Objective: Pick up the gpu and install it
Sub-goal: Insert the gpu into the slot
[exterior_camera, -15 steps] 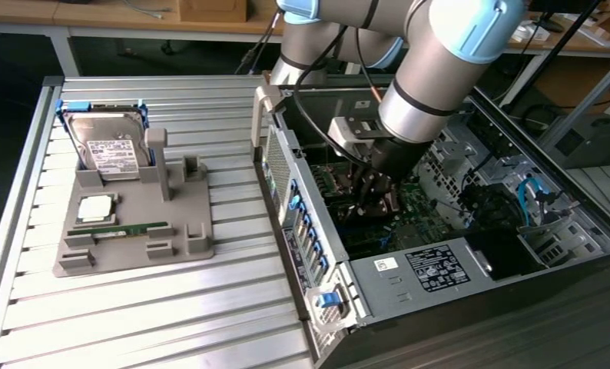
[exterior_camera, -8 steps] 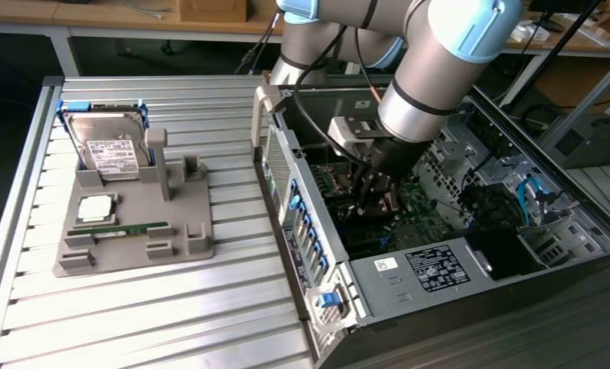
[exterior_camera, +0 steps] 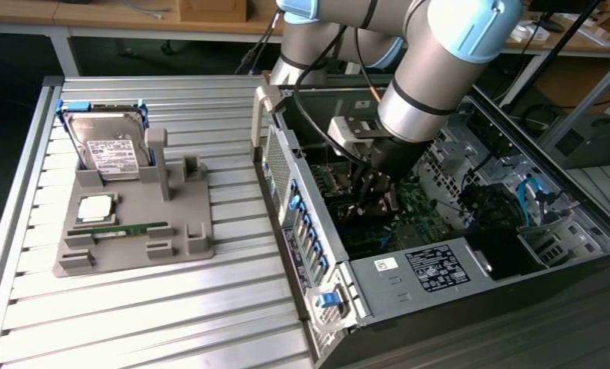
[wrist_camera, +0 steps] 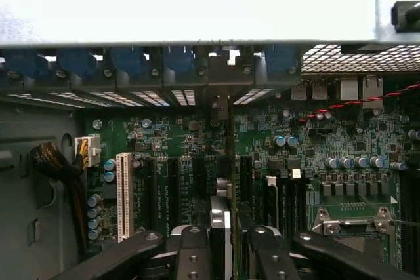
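Pincer (wrist_camera: 224,244) was down inside the open computer case (exterior_camera: 408,269), clamped on the gpu (wrist_camera: 222,218). The card stood edge-on above the green motherboard (wrist_camera: 177,162).

arm (exterior_camera: 428,84): silver tubes, light-blue joint caps | black cables | end effector (wrist_camera: 223,240): black, screwed fingers

One robot arm (exterior_camera: 428,69), one open computer case (exterior_camera: 408,307), one grey parts holder (exterior_camera: 130,231). On the holder: one hard drive (exterior_camera: 108,146), one processor chip (exterior_camera: 96,206), one memory stick (exterior_camera: 118,228). Inside the case: one motherboard (wrist_camera: 197,142), one white expansion slot (wrist_camera: 121,195), one gpu (wrist_camera: 223,227) edge-on.
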Controlling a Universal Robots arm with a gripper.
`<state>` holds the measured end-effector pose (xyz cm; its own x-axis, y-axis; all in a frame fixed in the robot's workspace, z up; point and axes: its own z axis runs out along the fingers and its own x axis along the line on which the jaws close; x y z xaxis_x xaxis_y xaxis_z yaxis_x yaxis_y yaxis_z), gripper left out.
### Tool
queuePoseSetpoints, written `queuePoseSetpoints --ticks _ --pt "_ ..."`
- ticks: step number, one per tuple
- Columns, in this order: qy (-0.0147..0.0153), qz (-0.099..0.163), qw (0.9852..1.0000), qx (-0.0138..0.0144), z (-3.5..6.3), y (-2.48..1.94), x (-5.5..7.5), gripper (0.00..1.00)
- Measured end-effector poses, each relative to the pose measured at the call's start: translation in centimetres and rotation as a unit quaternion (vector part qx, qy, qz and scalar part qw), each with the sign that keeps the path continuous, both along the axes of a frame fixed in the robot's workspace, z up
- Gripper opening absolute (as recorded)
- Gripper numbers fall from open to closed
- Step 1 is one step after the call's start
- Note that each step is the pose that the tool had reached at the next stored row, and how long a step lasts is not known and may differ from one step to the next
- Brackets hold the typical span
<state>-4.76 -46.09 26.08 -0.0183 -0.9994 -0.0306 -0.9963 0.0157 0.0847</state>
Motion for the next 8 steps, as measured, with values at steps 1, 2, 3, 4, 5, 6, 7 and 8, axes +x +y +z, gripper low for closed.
queuePoseSetpoints --ticks 1,2,3,4,5,6,7,8 --pt "0.0000 0.000 1.0000 -0.0002 0.00 0.03 0.02 0.27" --pt "0.0000 0.000 1.0000 -0.0009 0.00 0.05 0.03 0.27" --pt "0.0000 0.000 1.0000 -0.0019 0.01 0.08 0.03 0.27" --pt "0.0000 0.000 1.0000 -0.0029 0.02 0.12 0.02 0.27" --pt "0.0000 0.000 1.0000 -0.0033 0.04 0.14 0.02 0.27" --pt "-0.0001 0.000 1.0000 -0.0035 0.09 0.17 0.02 0.27" --pt "-0.0002 0.000 1.0000 -0.0034 0.15 0.19 0.02 0.27" --pt "-0.0003 0.000 1.0000 -0.0032 0.23 0.23 0.02 0.27"
